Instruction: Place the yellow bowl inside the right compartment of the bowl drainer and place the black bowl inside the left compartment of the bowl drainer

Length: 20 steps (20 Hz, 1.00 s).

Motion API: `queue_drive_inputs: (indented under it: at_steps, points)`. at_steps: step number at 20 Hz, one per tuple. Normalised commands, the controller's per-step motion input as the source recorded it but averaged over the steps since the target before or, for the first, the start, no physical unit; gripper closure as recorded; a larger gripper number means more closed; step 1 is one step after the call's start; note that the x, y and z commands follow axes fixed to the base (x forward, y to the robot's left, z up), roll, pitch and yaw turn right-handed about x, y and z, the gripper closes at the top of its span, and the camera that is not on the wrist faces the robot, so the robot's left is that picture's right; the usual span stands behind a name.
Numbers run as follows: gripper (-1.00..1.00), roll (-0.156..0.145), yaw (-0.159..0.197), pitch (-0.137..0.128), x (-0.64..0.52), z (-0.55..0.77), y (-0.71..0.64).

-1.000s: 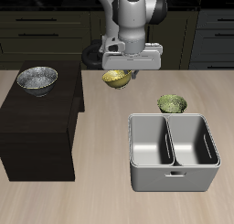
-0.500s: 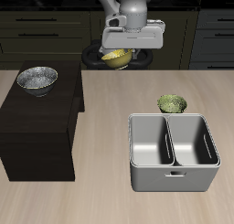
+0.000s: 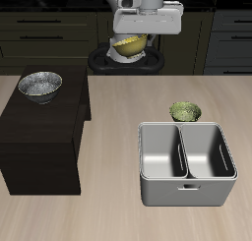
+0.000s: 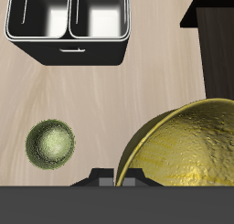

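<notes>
A dark cabinet fills the table's nine o'clock side, the black bowl resting on its top at ten o'clock. The bowl drainer sits at four o'clock, both wells bare. High at twelve o'clock, the gripper hangs clenched on the yellow bowl. An olive-green bowl lies just behind the drainer.

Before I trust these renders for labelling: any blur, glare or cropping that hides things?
Exterior view: sharp, evenly lit, soft shadows; the gripper and yellow bowl sit against dark cabinets near the frame's edge. Wrist view: sharp too, bowl drainer wells show bright reflections; yellow bowl is cropped.
</notes>
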Motion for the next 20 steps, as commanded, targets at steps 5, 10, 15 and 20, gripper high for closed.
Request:
queue_drive_inputs:
  at_steps: [5,10,15,20]
  points:
    - [1.0,-0.002,0.002,-0.044,0.02,0.23,0.05]
    - [1.0,0.006,0.008,0.039,0.17,-0.07,0.02]
    - [1.0,-0.002,0.01,0.009,0.32,-0.02,0.1]
    - [1.0,-0.014,-0.003,0.035,0.31,0.01,0.05]
